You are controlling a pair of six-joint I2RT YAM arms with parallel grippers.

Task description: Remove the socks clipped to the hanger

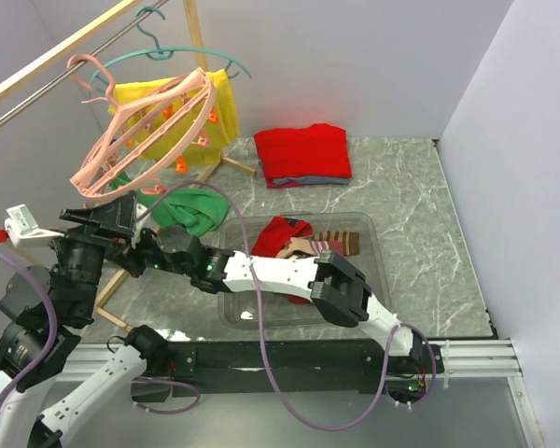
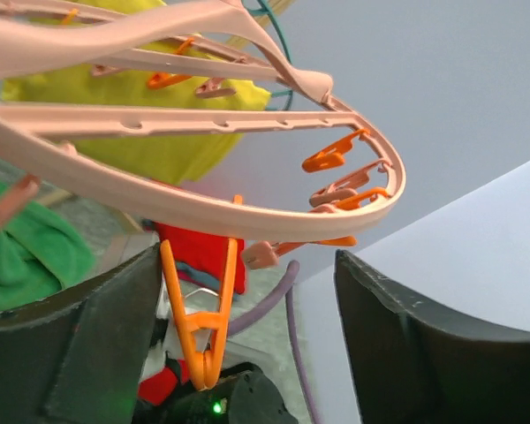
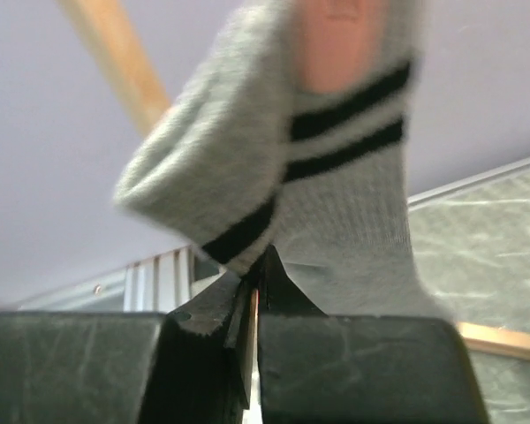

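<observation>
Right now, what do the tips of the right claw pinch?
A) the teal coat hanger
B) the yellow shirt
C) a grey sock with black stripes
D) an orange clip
C: in the right wrist view the right claw is shut, and its tips meet on the lower edge of the grey sock, which has black stripes.
</observation>
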